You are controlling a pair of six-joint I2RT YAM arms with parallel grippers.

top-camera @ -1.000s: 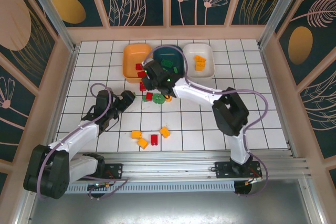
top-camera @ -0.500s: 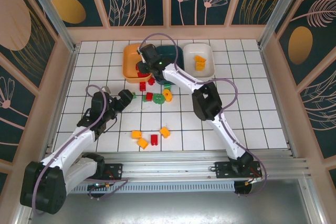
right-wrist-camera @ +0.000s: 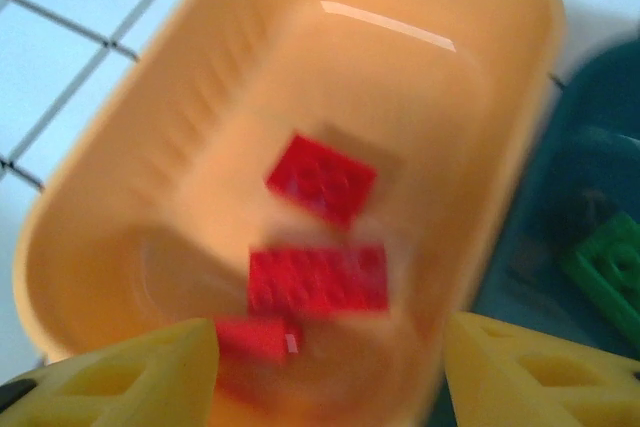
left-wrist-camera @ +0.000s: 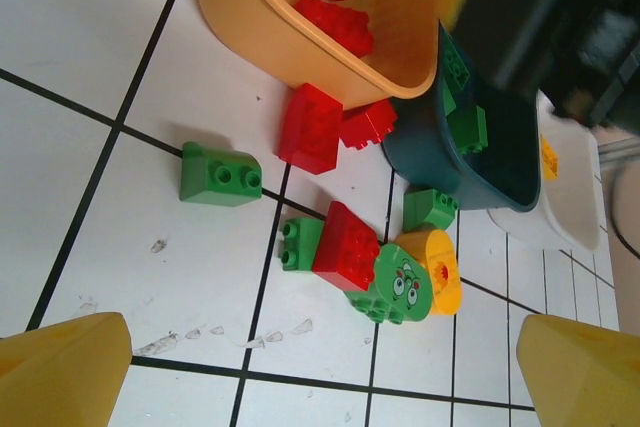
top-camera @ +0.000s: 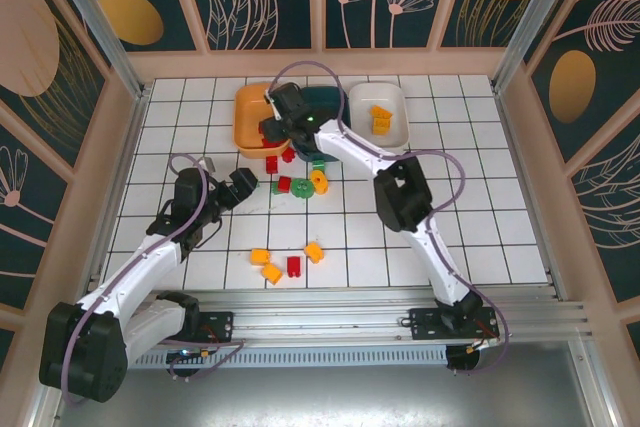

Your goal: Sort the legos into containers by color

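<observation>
R gripper (right-wrist-camera: pixel 325 347) over orange tray (right-wrist-camera: pixel 140 147), far left, jaws apart; three red bricks (right-wrist-camera: pixel 320 179) lie inside. L gripper (left-wrist-camera: pixel 320 377) at left, jaws apart, facing loose bricks (left-wrist-camera: pixel 345 247) just near of that tray.

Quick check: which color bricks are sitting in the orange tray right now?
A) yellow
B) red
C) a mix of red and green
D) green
B: the right wrist view looks straight down into the orange tray, and the only pieces lying in it are red bricks. The green ones sit in the dark tray beside it.
</observation>
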